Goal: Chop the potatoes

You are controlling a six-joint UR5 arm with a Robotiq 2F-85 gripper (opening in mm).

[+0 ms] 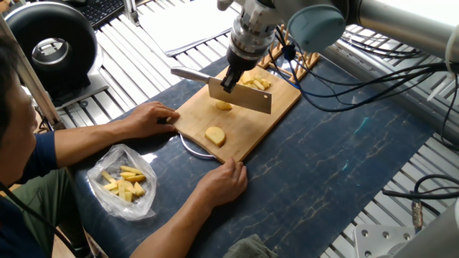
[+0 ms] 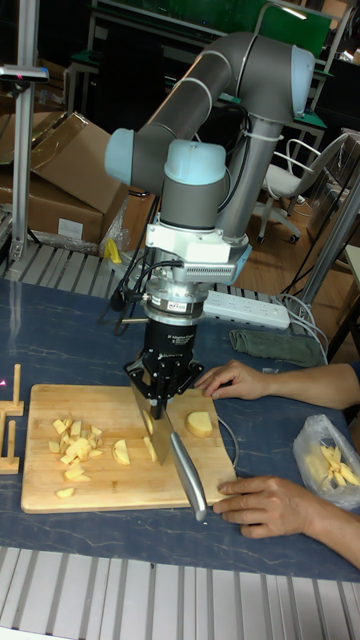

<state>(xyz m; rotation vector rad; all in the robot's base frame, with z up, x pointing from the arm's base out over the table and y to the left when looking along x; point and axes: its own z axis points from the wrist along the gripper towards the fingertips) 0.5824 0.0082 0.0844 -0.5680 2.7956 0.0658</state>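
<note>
My gripper (image 1: 231,80) (image 2: 163,396) is shut on a knife (image 1: 242,97) (image 2: 177,456) and holds it over the wooden cutting board (image 1: 247,132) (image 2: 110,492). The blade hangs just above a small potato piece (image 1: 224,106) (image 2: 122,452). A larger rounded potato chunk (image 1: 214,135) (image 2: 200,424) lies nearer the person. A pile of chopped potatoes (image 1: 255,83) (image 2: 74,441) sits at the board's far end. The knife handle points out toward the board's edge.
A person's hands (image 1: 153,118) (image 1: 223,180) rest at the board's near edge. A clear plastic bag (image 1: 123,183) (image 2: 328,461) of yellow pieces lies beside them. A wooden rack (image 1: 301,61) stands behind the board. Cables run across the right side.
</note>
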